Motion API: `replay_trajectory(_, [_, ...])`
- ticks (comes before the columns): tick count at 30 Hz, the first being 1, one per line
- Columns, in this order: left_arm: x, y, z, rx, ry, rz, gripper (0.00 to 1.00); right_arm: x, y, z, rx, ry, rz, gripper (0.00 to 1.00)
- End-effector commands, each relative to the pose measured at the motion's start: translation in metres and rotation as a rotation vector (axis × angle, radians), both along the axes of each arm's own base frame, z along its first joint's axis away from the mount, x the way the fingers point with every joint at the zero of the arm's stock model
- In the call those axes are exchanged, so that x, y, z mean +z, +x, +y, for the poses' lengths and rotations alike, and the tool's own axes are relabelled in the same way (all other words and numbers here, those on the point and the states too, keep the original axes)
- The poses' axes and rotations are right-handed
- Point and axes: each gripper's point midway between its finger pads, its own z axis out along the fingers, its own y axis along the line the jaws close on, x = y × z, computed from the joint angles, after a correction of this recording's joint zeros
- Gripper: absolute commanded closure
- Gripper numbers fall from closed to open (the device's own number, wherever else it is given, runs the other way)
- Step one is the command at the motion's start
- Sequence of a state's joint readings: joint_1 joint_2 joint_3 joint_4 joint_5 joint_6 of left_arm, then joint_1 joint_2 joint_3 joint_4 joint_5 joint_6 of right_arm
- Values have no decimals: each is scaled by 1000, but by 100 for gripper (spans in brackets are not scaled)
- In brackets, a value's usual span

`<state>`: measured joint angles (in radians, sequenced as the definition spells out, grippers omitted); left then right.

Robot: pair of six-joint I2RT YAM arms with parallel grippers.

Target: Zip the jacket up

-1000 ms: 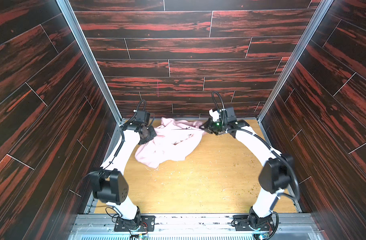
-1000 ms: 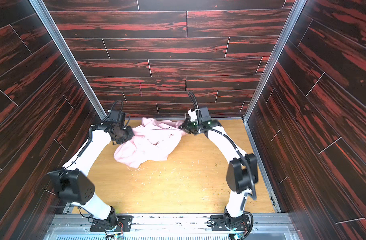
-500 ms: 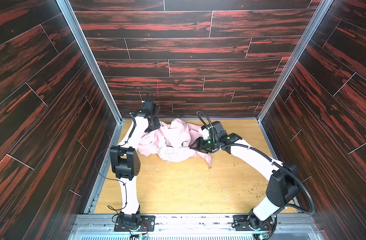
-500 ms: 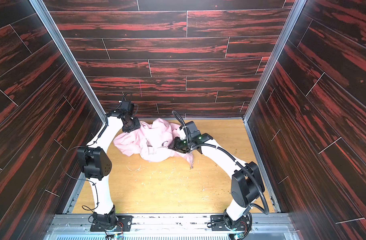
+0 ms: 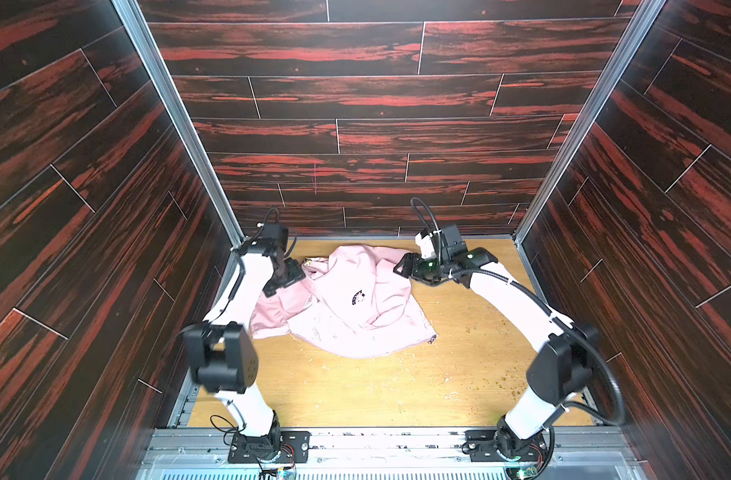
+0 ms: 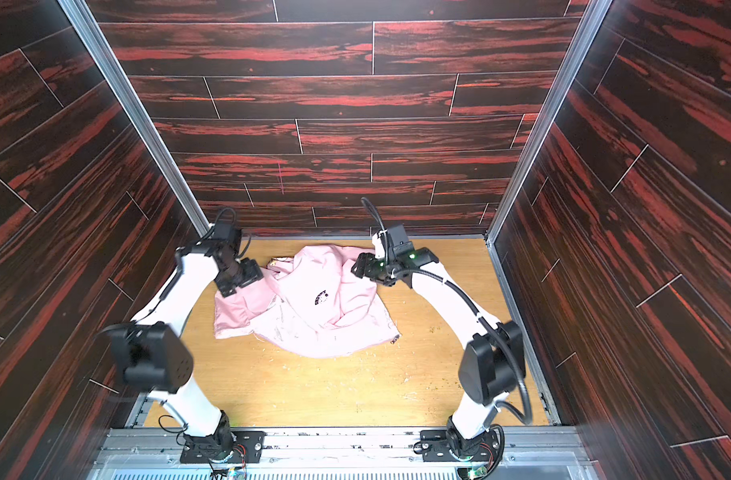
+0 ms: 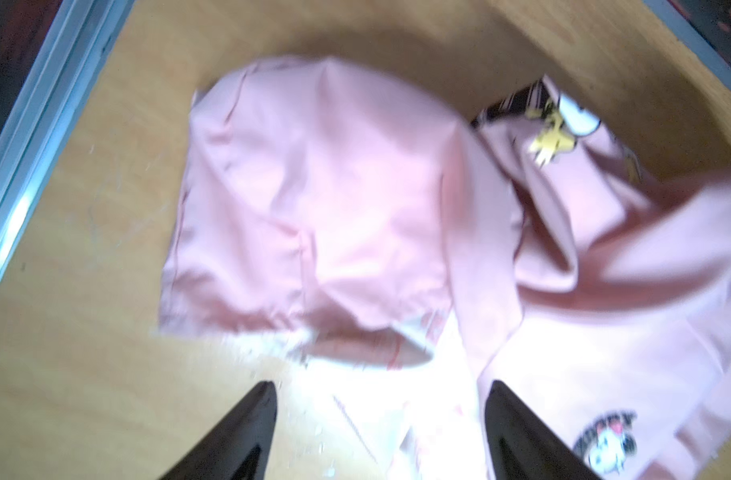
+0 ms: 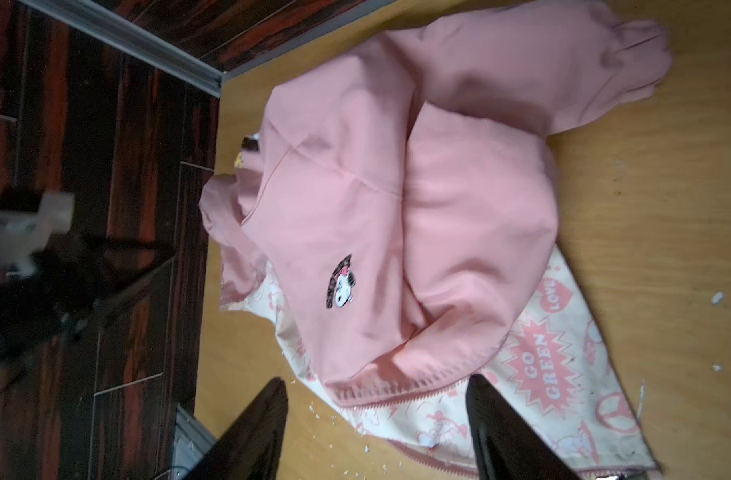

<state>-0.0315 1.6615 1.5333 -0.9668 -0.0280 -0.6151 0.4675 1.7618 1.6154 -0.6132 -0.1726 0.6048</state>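
Note:
The light pink jacket (image 5: 347, 307) (image 6: 314, 311) lies crumpled on the far half of the wooden table, chest logo (image 5: 357, 298) facing up. My left gripper (image 5: 285, 280) (image 6: 237, 278) hovers at its far left edge, open and empty. In the left wrist view this gripper (image 7: 381, 386) stands over pale lining, with the jacket (image 7: 314, 199) blurred beyond. My right gripper (image 5: 403, 268) (image 6: 357, 266) is open at the jacket's far right. In its wrist view the gripper (image 8: 377, 380) straddles the pink zipper teeth (image 8: 397, 395) without touching them; the jacket (image 8: 355, 199) is unzipped and its printed lining (image 8: 542, 365) shows.
Dark red wood-pattern walls (image 5: 355, 137) close in the table (image 5: 355, 390) on three sides, with metal posts (image 5: 177, 120) at the far corners. A metal rail (image 5: 376, 444) with both arm bases runs along the near edge. Small crumbs (image 5: 517, 386) dot the wood.
Both grippers were shut on the jacket and have opened and let go. The jacket has dropped and spread toward the near right. The right arm swung in toward the middle, then back out.

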Motion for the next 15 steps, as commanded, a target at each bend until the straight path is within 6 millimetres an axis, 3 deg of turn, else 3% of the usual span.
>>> replay_trajectory(1, [5, -31, -2, 55, -64, -27, 17, -42, 25, -14, -49, -34, 102, 29])
replay_trajectory(7, [-43, -72, -27, 151, -278, 22, 15, -86, 68, -19, -89, 7, 204, 29])
replay_trajectory(10, [-72, -82, -42, 199, -394, 61, 15, -107, 80, -19, -95, 9, 240, 29])
replay_trajectory(15, [-99, -81, -39, 246, -397, 70, 15, -137, 86, -16, -87, 12, 298, 29])
